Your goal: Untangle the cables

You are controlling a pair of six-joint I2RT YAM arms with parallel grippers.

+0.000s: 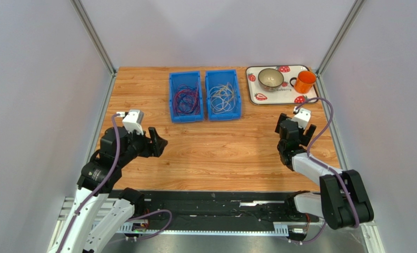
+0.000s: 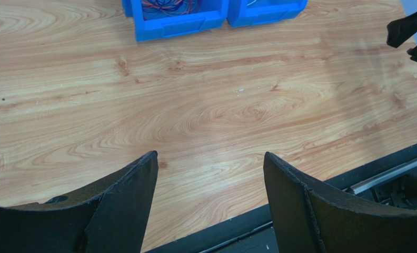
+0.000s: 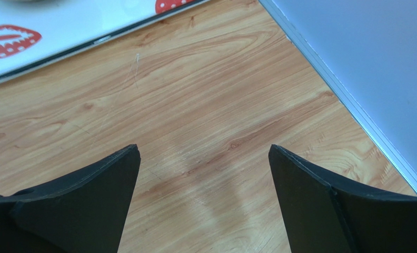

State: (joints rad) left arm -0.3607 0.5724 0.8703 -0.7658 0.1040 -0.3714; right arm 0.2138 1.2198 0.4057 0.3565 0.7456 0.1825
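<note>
Loosely coiled dark red and purple cables (image 1: pixel 186 100) lie in the left blue plastic bin (image 1: pixel 186 119) at the far centre; pale whitish cables (image 1: pixel 224 97) lie in the right blue bin (image 1: pixel 224 117). Left gripper (image 2: pixel 210 158) and right gripper (image 3: pixel 204 150) hover nearer, jaws spread, empty.

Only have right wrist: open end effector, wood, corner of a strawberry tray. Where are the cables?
Observer: Far side of the table. The left blue bin and right blue bin sit side by side, left of your strawberry tray.
Operator: What's in the left one?
Observer: Dark red and purple cables, in tangled loops.
Operator: Right one?
Observer: Pale cables, also in loose loops.
</note>
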